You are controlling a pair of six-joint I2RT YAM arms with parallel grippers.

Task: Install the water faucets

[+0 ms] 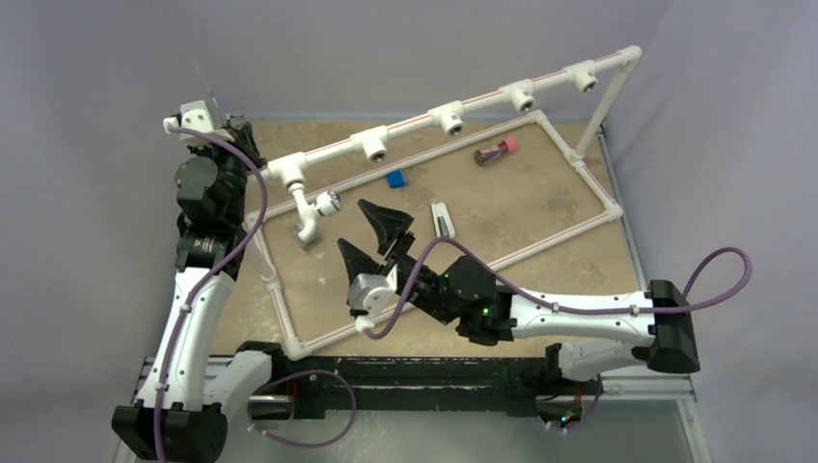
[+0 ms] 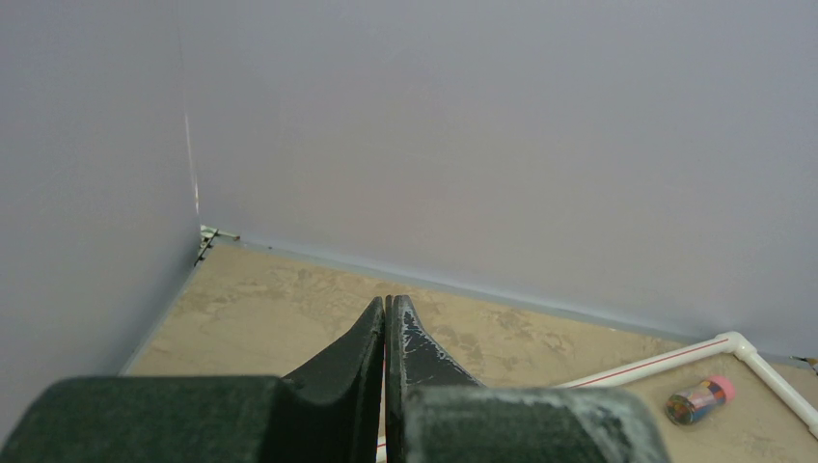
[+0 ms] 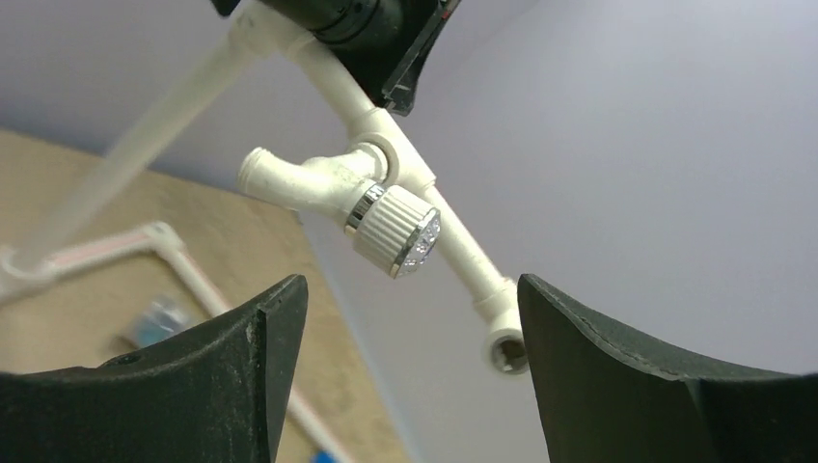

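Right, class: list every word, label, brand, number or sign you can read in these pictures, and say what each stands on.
No text can be read in any view.
The small bottle has a multicoloured wrap, too blurred to show letters.
The faucet and the pipe frame show no print, only a red stripe on the pipe.

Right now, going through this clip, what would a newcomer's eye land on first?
The one faucet already hanging from the leftmost fitting of the raised white pipe rail, its ribbed knob gleaming; the other four sockets look empty. The right gripper sits just in front of it with jaws wide open, while the left gripper is shut, up near the back left corner.
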